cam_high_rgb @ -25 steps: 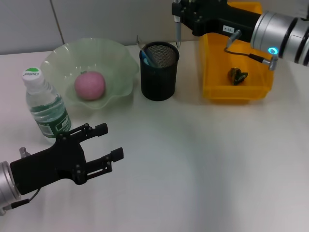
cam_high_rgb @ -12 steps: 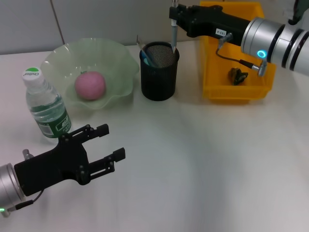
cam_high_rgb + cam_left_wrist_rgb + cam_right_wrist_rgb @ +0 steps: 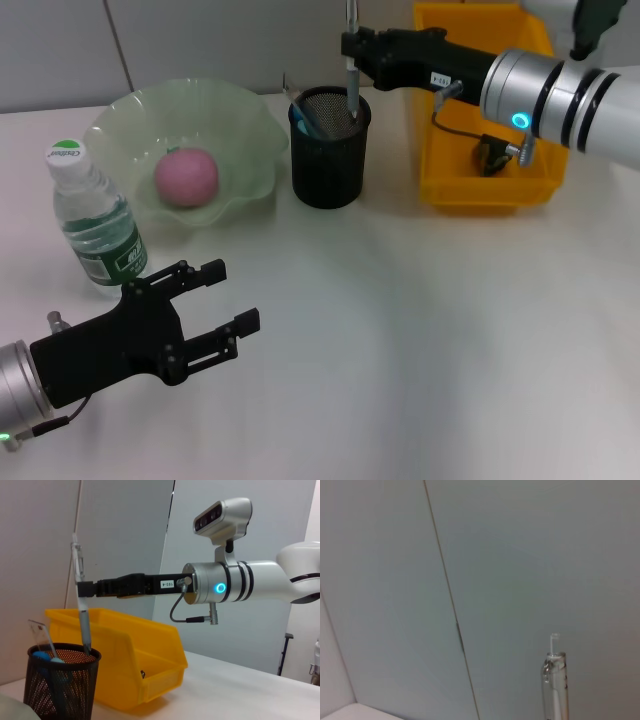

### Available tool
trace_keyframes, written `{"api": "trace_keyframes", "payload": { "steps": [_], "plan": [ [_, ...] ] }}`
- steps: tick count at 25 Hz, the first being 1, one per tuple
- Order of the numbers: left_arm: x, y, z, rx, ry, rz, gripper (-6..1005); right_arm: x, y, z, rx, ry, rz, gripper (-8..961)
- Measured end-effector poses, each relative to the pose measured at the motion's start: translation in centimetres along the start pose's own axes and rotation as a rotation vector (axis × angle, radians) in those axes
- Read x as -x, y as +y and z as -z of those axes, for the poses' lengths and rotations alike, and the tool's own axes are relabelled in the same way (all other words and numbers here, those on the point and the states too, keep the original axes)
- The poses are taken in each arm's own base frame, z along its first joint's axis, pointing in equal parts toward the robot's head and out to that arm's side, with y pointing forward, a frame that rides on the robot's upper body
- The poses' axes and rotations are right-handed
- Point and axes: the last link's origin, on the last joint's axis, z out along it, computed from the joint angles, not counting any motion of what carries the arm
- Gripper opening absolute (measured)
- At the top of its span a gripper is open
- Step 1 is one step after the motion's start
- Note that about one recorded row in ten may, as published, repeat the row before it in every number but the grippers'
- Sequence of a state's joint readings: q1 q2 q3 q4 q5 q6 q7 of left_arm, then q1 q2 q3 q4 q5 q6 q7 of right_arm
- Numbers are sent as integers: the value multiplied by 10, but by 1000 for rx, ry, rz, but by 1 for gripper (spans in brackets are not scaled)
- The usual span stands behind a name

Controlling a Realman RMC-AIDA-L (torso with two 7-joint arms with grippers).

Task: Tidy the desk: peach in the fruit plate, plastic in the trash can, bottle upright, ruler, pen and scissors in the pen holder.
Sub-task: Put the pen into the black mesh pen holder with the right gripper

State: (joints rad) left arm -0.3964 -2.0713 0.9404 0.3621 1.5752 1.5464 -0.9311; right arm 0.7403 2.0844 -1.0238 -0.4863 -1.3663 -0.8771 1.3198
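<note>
Above the black mesh pen holder [image 3: 330, 146] at the back of the white worktop [image 3: 420, 330], a pen [image 3: 351, 60] is held nearly upright by the right hand [image 3: 352, 47], whose fingers are closed on the barrel; the pen's tip appears to sit just inside the holder's rim, near the side closest to the yellow bin [image 3: 487, 110]. A clear ruler [image 3: 41, 632] and blue-handled scissors [image 3: 46, 656] are already seen standing in the holder. The main risk is judged to lie in the release: if the pen is let go while its tip is this close to the rim, it could catch the mesh edge, tip outward and fall onto the worktop or toward the bin. A slight lean in the pen could also make it wedge against the ruler or scissors and stand proud, or the light holder could be nudged over if the hand is lowered too far. The left hand [image 3: 215, 305] hangs open low over the near worktop, just beside the upright water bottle [image 3: 92, 218], which could be knocked if that arm were swung carelessly. The peach [image 3: 186, 176] lies in the green fruit plate [image 3: 120, 125], and a dark scrap, probably the plastic, lies in the yellow bin.
</note>
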Motion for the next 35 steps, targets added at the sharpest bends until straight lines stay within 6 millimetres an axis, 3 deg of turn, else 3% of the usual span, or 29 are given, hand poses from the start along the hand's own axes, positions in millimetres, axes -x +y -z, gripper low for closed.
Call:
{"api": "trace_keyframes", "payload": {
  "steps": [12,35],
  "plan": [
    [3,1,4,-10,-7,0,748,-10,7,-16,-13,46,16,208],
    [5,3,8,-14,-1,15,748,-18,9,-20,-21,106,91,229]
  ]
}}
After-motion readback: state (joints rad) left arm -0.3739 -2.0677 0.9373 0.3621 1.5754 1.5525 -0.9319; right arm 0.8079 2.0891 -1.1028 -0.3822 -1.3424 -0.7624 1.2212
